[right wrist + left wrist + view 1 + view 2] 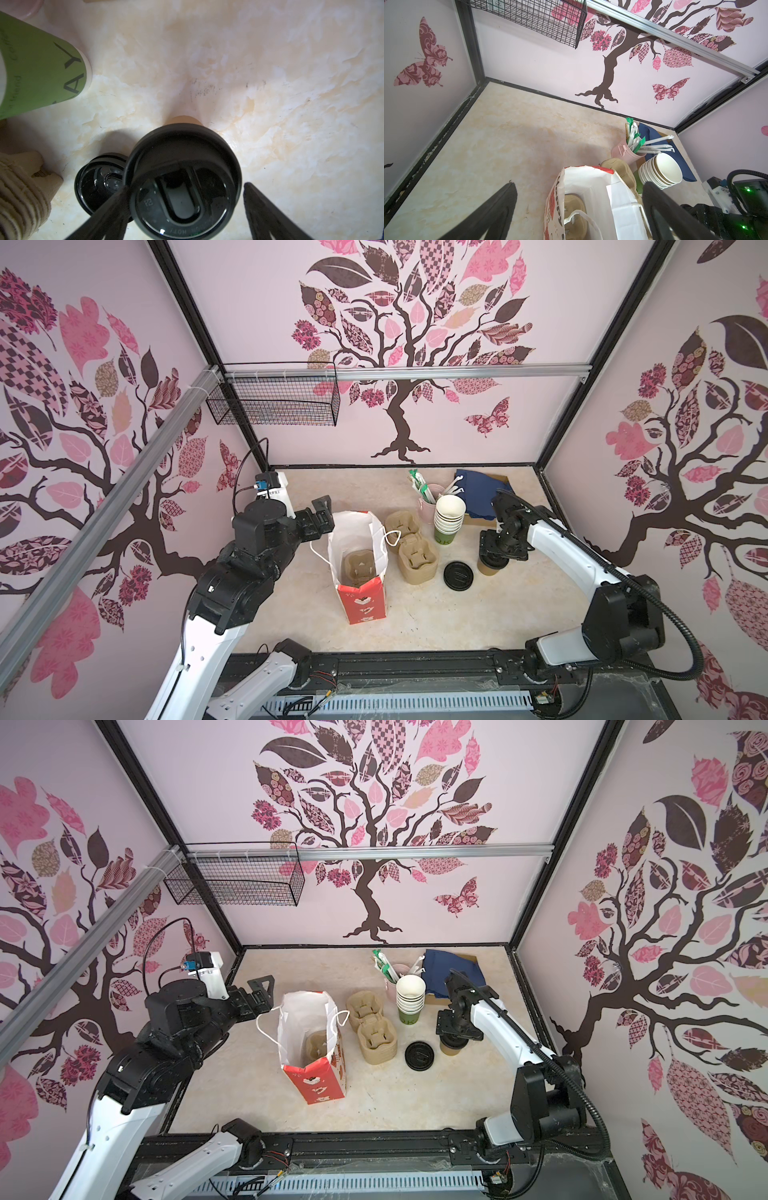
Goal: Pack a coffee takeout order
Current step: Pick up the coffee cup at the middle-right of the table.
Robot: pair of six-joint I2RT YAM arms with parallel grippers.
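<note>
Straddling the lidded cup (pixel 185 166), right jaws gape, loose lid (pixel 97 180) just beside; left jaws spread wide.

I work in a test booth, made like a coffee shop. Metal rails (pixel 399 374) hold tree-picture walls (pixel 540 414), with cup carriers (pixel 417 562) and straws (pixel 417 483) on the table (pixel 436 614).

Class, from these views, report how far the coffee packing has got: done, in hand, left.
Done: one carrier sits inside the bag. In hand: the right gripper straddles the lidded cup, jaws open, not gripping yet. To do: cup into the carrier, and the navy napkin, lying at the back. The left gripper is open beside the bag.
</note>
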